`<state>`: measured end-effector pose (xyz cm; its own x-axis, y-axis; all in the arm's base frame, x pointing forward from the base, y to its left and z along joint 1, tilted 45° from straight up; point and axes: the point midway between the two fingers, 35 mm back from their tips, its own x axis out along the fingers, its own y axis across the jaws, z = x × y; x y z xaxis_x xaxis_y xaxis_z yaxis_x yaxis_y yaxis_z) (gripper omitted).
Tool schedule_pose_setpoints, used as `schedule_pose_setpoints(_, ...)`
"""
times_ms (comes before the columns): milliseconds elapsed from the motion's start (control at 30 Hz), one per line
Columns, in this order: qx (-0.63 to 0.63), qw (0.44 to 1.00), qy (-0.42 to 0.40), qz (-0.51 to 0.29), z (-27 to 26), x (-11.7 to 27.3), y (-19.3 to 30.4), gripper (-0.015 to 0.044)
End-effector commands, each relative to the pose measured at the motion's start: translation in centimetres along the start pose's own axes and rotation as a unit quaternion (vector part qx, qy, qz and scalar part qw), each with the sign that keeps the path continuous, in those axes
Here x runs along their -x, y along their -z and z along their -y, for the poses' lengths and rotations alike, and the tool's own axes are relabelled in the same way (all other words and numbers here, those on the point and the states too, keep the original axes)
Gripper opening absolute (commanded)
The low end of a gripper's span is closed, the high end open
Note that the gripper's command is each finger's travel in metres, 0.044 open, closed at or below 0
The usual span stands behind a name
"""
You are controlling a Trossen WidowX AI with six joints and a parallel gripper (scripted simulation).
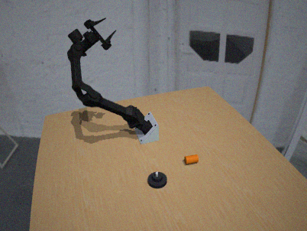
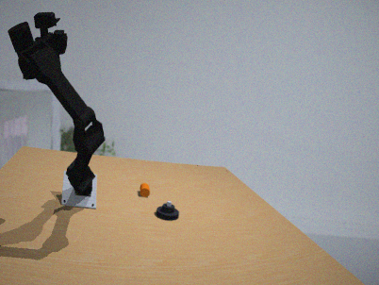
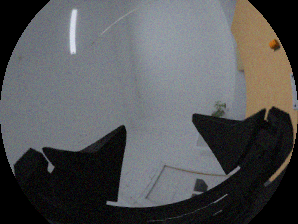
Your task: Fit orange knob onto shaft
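Observation:
The orange knob (image 1: pixel 192 159) (image 2: pixel 144 190) (image 3: pixel 274 44) lies on its side on the table, and its hole cannot be made out. The round black pedestal (image 1: pixel 157 184) (image 2: pixel 167 215) stands upright near it, with the short silver shaft (image 1: pixel 156 174) (image 2: pixel 169 203) sticking up from its middle. The shaft's flat side is too small to tell. My gripper (image 1: pixel 111 24) (image 3: pixel 160 123) is open and empty, raised high above the table and far from the knob and the pedestal.
The wooden table (image 1: pixel 103 183) (image 2: pixel 118 245) carries the arm's pale base plate (image 1: pixel 153 135) (image 2: pixel 93 198) behind the pedestal. The arm's shadow falls across the table beside the base.

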<state>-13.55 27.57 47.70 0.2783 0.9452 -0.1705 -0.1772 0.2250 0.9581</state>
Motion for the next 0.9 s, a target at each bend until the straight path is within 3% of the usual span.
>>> schedule_pose_setpoints(0,0.004,1.000,0.002,0.001,0.1,-0.2,0.1,0.0426)
schedule_pose_setpoints(133,0.140,0.987,0.061,0.041,3.5,-5.7,0.6,0.0440)
schedule_pose_setpoints(300,0.324,0.926,0.178,0.074,9.6,-13.0,-0.9,0.0440)
schedule_pose_setpoints(500,0.416,0.855,0.299,0.081,15.9,-18.6,-5.6,0.0440)
schedule_pose_setpoints(700,0.525,0.725,0.446,0.015,24.9,-22.6,-11.4,0.0440)
schedule_pose_setpoints(867,0.567,0.607,0.550,-0.085,33.0,-23.5,-16.9,0.0440)
